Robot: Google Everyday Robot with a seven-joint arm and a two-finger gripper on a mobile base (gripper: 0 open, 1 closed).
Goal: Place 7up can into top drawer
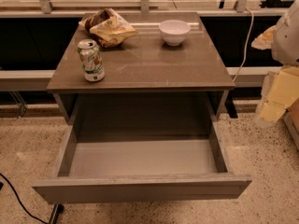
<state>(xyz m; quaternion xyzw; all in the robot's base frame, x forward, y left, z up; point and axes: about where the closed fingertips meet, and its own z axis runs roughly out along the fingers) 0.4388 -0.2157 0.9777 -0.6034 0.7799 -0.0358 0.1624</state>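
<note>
The 7up can (91, 60) stands upright near the front left corner of the brown cabinet top (154, 64). It has a white and green label and a silver top. The top drawer (140, 186) is pulled out wide below the top, and its grey inside holds nothing. My gripper (274, 99) shows as a blurred cream and white shape at the right edge of the camera view. It is level with the cabinet's front right corner, far to the right of the can, and it holds nothing that I can see.
A tan and brown snack bag (108, 27) lies at the back left of the top. A white bowl (174, 31) stands at the back right. A railing and dark panels run behind the cabinet. A black cable (18, 202) lies on the speckled floor at the lower left.
</note>
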